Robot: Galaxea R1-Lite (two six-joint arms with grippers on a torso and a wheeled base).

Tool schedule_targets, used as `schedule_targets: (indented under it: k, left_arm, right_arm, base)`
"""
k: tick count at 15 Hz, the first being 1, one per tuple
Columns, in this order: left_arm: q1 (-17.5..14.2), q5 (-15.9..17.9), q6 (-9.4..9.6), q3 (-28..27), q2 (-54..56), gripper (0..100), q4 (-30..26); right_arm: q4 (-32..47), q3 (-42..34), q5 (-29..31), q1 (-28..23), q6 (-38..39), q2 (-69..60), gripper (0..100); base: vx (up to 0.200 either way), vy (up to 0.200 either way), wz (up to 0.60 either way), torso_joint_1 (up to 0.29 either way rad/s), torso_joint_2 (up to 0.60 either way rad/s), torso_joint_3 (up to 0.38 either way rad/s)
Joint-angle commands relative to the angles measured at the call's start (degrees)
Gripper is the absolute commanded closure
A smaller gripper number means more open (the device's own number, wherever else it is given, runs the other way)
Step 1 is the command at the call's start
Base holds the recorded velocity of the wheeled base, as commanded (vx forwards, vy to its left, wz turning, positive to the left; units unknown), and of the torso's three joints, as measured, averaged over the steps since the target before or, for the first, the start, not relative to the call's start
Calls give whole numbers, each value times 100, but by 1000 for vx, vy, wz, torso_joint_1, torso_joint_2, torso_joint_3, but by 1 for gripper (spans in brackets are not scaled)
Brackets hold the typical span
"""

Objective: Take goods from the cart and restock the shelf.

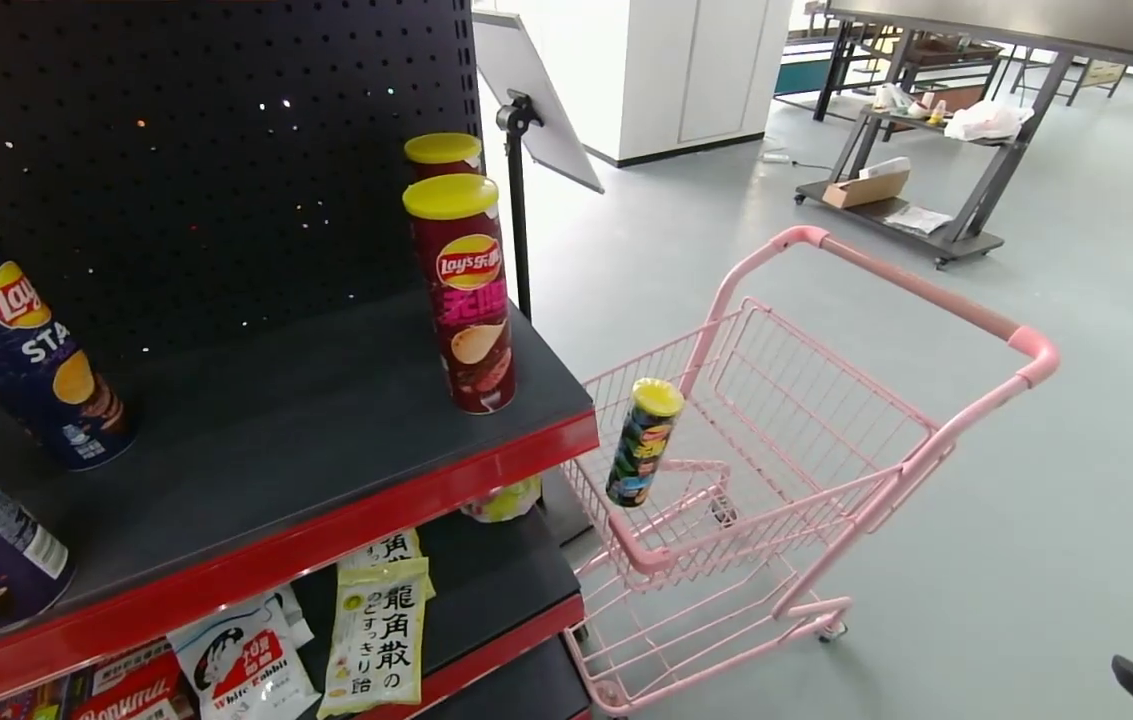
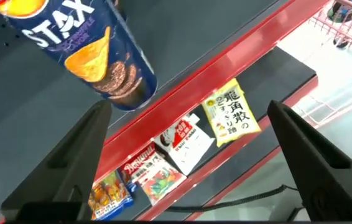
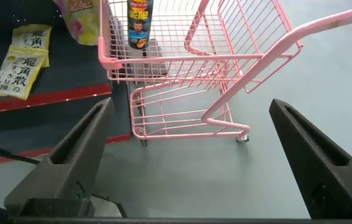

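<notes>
A pink cart point(image 1: 926, 292) stands right of the shelf, and one dark chip can with a yellow lid point(image 1: 644, 442) stands upright in its basket. The black top shelf point(image 1: 276, 430) with a red front edge carries a red can with a yellow lid point(image 1: 461, 295), a second one behind it point(image 1: 443, 152), and two blue cans point(image 1: 31, 365) at the left. My left gripper point(image 2: 189, 107) is open above the shelf's red edge, near a blue can point(image 2: 92, 53). My right gripper point(image 3: 191, 104) is open over the floor beside the cart point(image 3: 182, 61), well short of the dark can point(image 3: 140, 22).
Candy bags point(image 1: 381, 640) lie on the lower shelf point(image 1: 496, 585). A stand with a tilted white board point(image 1: 526, 100) rises behind the shelf's right end. Trolleys and tables point(image 1: 911, 190) stand far back. Open grey floor point(image 1: 1026, 560) surrounds the cart.
</notes>
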State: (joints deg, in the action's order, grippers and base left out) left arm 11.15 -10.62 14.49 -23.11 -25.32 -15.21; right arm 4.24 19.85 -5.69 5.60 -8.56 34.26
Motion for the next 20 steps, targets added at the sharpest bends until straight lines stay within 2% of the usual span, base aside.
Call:
schedule_targets:
  k: [1,8,20]
  left_arm:
    - [1,69,27,9,36,0,-8]
    - [10,130,62,17,97,0,-8]
    - [1,200,53,44,168,0,-17]
  right_arm:
    - [6,-42,24,-76,-6,20,0]
    - [-2,-113,24,-76,-6,37,0]
    - [6,-253,24,-67,-67,248,0]
  base:
    - [0,0,0,-100,271,163]
    - [0,0,0,-140,403,251]
    - [0,0,0,-142,520,372]
